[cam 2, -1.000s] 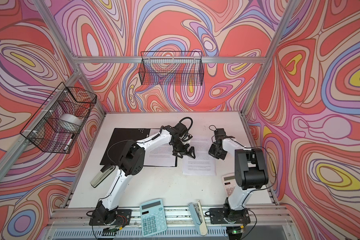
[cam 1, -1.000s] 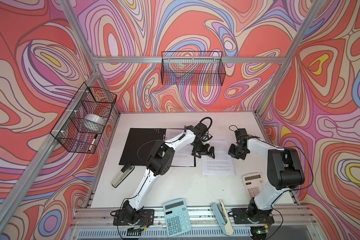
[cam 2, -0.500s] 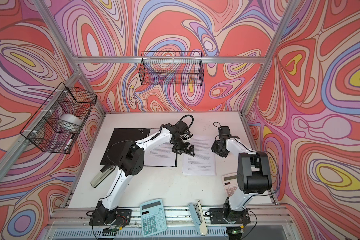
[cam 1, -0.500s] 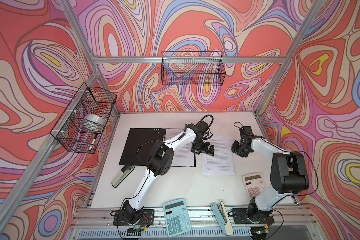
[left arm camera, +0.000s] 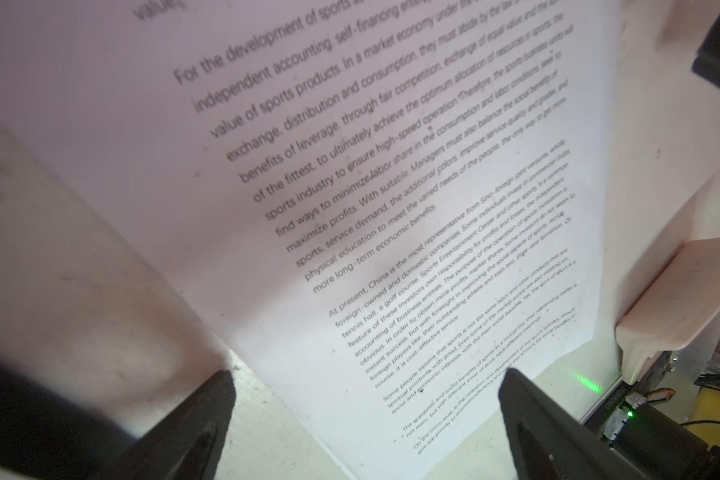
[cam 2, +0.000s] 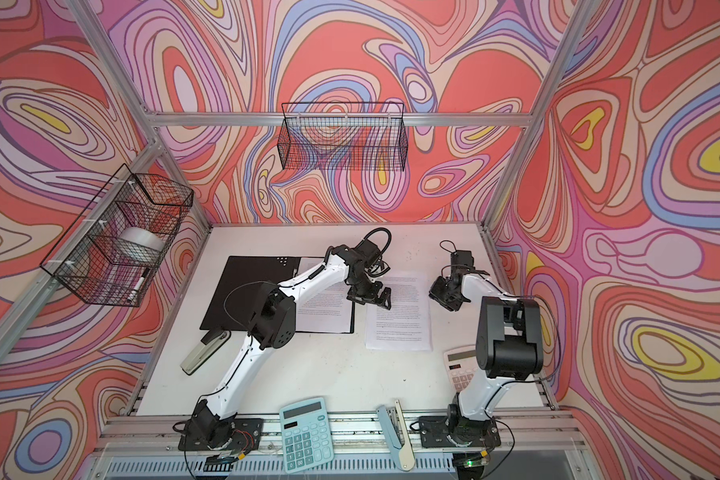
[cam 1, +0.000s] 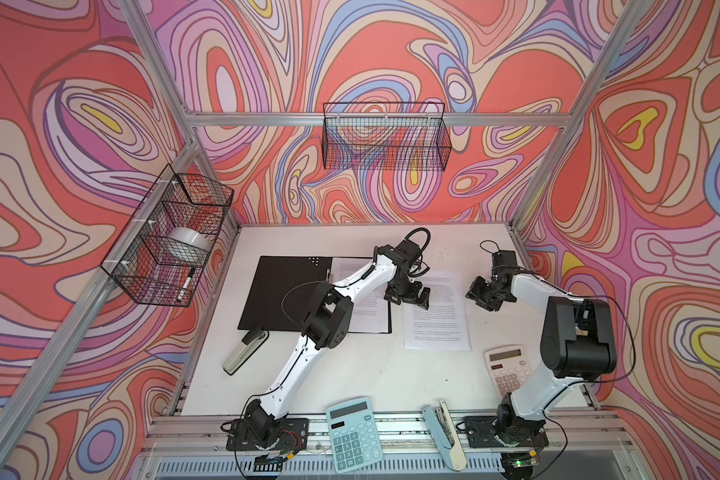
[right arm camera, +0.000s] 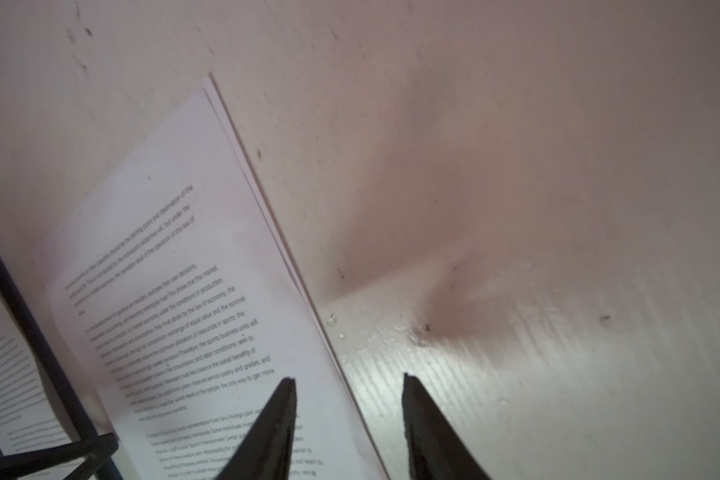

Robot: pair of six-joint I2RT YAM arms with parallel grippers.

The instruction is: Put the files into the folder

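You have the files (cam 1: 437, 320), white printed sheets, flat right of the open black folder (cam 1: 287, 291) (paper (cam 1: 371, 322) lies inside too). Left gripper (cam 1: 412, 297) and right gripper (right arm camera: 350, 378) gape, empty. Scuffed white table (cam 1: 371, 374); swirled walls (cam 1: 391, 62).

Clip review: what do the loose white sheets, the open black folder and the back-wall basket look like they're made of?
Loose white printed sheets: thin matte paper, lying flat, layered edges showing in the right wrist view. Open black flat folder: probably plastic or coated card; smooth, dull, stiff-looking. Black mesh basket on the back wall: thin metal wire, likely coated; see-through grid.
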